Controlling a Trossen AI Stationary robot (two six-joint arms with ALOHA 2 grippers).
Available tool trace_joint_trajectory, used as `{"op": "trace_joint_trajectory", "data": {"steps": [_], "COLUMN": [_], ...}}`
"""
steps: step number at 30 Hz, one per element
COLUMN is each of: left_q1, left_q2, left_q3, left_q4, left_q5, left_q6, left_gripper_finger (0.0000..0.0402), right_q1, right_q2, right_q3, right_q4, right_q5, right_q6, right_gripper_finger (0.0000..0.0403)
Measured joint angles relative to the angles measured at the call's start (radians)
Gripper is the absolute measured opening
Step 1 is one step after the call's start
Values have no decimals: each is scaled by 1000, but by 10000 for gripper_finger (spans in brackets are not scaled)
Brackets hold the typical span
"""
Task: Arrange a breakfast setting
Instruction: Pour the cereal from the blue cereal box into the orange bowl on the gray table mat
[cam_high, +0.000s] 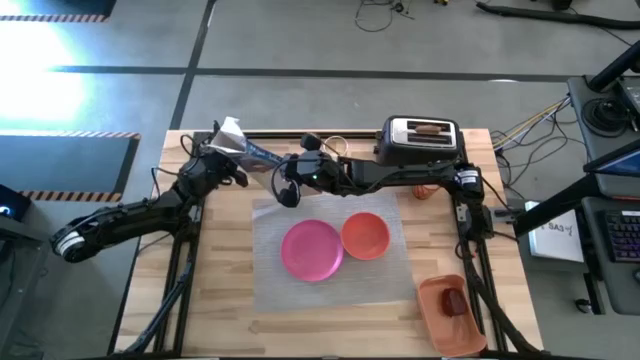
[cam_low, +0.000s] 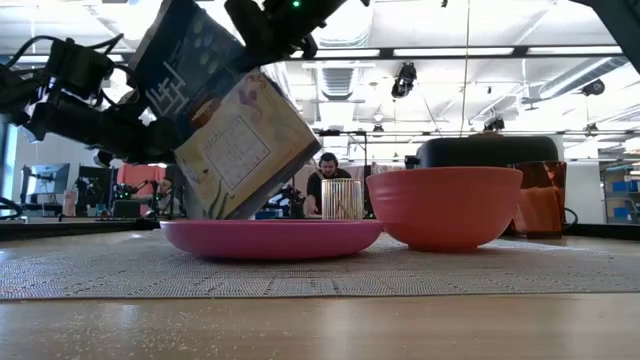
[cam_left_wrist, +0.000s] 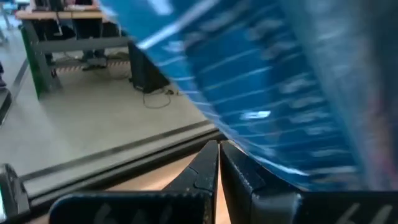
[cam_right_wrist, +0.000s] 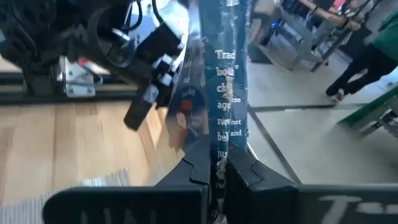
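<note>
Breakfast is half laid as we look down on the table: the grey placemat (cam_high: 330, 265) lies at the centre with the pink plate (cam_high: 312, 249) and the orange bowl (cam_high: 365, 236) touching side by side on it, the bowl to the right, and both look empty to us. Above the far edge of the mat the two arms meet on a printed box (cam_high: 262, 157), apparently a cereal carton, held off the table and tilted. We see the left gripper (cam_high: 226, 160) at its far-left end, fingers clenched with the blue carton pressed beside them, though the exact grip escapes us; the right gripper (cam_high: 297, 172) is clamped on a panel edge. In the low view the box (cam_low: 220, 125) hangs slanted over the plate's left side. We judge that handling the carton is the step in hand. The toast (cam_high: 427, 127) sits in the toaster (cam_high: 420, 142) at the far edge, the red apple (cam_high: 455, 301) lies in the orange tray (cam_high: 440, 320) at the near right, and the orange cup (cam_high: 424, 190) stands off the mat; these remain to be placed.
</note>
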Motion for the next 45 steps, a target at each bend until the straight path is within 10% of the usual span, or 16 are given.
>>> {"op": "trace_joint_trajectory", "data": {"steps": [45], "left_q1": [-1], "left_q2": [-79], "left_q3": [2], "left_q4": [46], "left_q5": [245], "left_q6": [96], "left_gripper_finger": [0], "right_q1": [9], "right_q2": [72], "right_q3": [-23], "right_q4": [-376], "right_q5": [-161], "right_q6": [305], "right_gripper_finger": [14]}}
